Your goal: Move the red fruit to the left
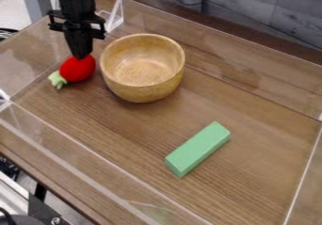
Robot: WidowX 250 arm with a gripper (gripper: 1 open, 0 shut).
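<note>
While pinched together on the red fruit (78,68), gripper (81,56) pointing straight down at the wooden table's (239,88) ten o'clock corner. Wooden bowl (143,67) just beside at three o'clock, holding nothing. Green block (199,149) well apart toward five o'clock.

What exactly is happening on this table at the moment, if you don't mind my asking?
A single robot arm has its end effector pointing straight down, shut on the red fruit, which sits low over the wooden table with its pale green stub toward the left. The fruit is just left of the wooden bowl and apart from it. A flat green block lies untouched nearer the front right, and clear walls surround the work area.
</note>
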